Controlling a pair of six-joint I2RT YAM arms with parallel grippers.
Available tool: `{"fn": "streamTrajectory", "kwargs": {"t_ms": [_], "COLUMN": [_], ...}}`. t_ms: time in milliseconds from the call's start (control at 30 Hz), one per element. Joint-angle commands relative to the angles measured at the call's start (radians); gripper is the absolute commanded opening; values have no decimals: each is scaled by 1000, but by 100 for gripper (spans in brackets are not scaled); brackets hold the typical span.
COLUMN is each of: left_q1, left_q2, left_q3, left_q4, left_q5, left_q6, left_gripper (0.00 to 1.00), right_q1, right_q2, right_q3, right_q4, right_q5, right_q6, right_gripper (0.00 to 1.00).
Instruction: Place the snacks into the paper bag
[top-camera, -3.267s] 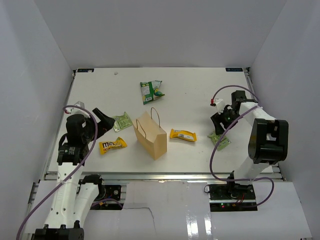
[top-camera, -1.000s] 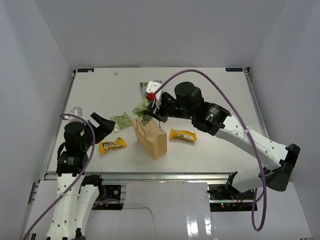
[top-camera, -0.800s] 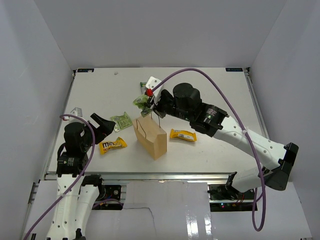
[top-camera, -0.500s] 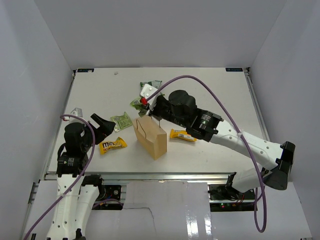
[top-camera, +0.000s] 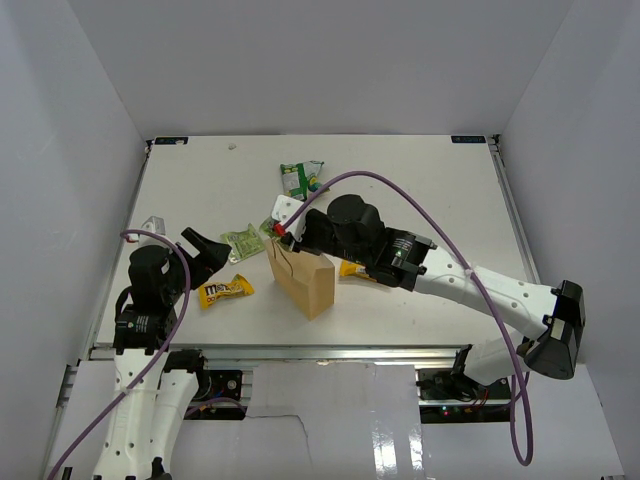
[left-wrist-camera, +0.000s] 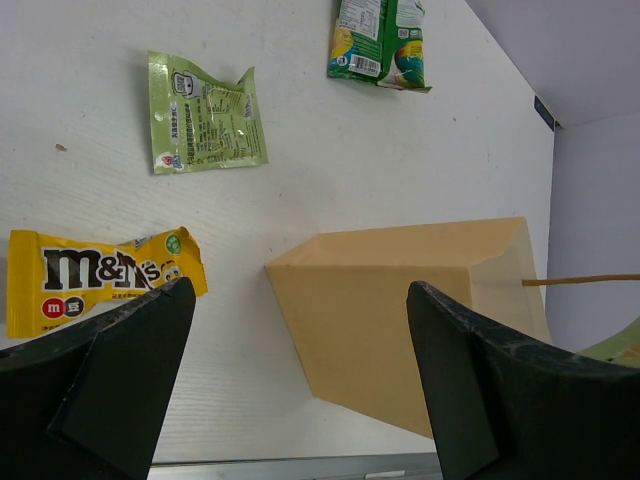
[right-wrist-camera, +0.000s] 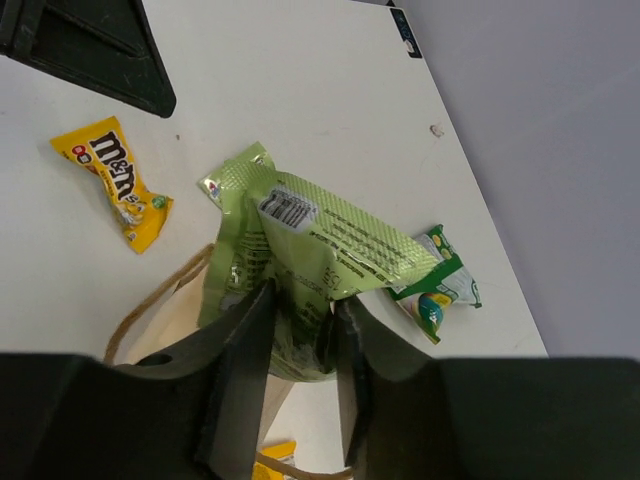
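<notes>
The tan paper bag (top-camera: 305, 275) stands upright mid-table, its mouth open. My right gripper (top-camera: 283, 228) hovers over the bag's far-left rim. In the right wrist view its jaws (right-wrist-camera: 300, 300) stand slightly apart around a crumpled pale green packet (right-wrist-camera: 300, 235), which hangs over the bag's mouth (right-wrist-camera: 200, 320). My left gripper (top-camera: 205, 248) is open and empty, left of the bag (left-wrist-camera: 400, 320). On the table lie another pale green packet (top-camera: 243, 243), a yellow M&M's wrapper (top-camera: 225, 290), a green-and-white bag (top-camera: 302, 178) and a second yellow wrapper (top-camera: 352, 268), half hidden by the right arm.
The right arm's purple cable (top-camera: 400, 185) loops high over the table's middle. White walls close in the table (top-camera: 430, 190) on three sides. The left gripper's black fingers (right-wrist-camera: 90, 45) show at the top left of the right wrist view.
The right gripper has carried the pale green packet up and leftward to the bag's mouth, and its jaws have eased apart a little. The left arm has not moved.
</notes>
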Motion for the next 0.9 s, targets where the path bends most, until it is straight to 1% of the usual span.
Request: {"fn": "streamTrajectory", "kwargs": {"t_ms": [0,67,100,167,367,433,467,533,567,600,667,700,767,800,833,867], "left_q1": [-1,-1,-1,-1,-1,-1,-1,-1,-1,-1,-1,-1,-1,-1,-1,-1], "left_q2": [-4,-4,-4,-3,9,22,43,78,101,155,222,297,377,417,490,528], "left_q3": [-6,-9,-9,-9,-14,-15,-15,-15,-15,-17,-21,-21,-11,-3,12,20], "left_q4": [-1,-1,1,1,11,22,27,47,56,68,115,154,188,200,229,241], "left_q5": [10,10,10,10,13,10,4,-4,-12,-15,-13,-13,-15,-30,-39,-47], "left_q6": [-5,-5,-6,-5,-15,-22,-25,-31,-28,-26,-16,-3,14,20,38,52], "left_gripper": [98,98,98,98,98,98,98,98,98,98,96,95,92,92,92,92], "right_q1": [8,8,9,11,11,12,11,8,3,-18,-61,-116,-178,-240,-271,-303], "right_q2": [-10,-11,-13,-16,-23,-23,-23,-22,-23,-22,-20,-22,-27,-34,-37,-43], "right_q3": [1,0,1,1,19,50,65,119,136,153,205,217,225,225,224,208], "right_q4": [33,28,26,25,8,-6,-32,-59,-73,-111,-161,-205,-234,-251,-285,-296], "right_q5": [-24,-25,-28,-30,-39,-39,-53,-65,-86,-99,-218,-255,-356,-389,-418,-473], "right_q6": [-13,-9,-9,-9,-7,-15,-24,-59,-70,-77,-82,-79,-71,-71,-70,-67], "right_gripper": [38,42,46,50,51,52,57,64,73,77,81,81,83,83,83,84]}}
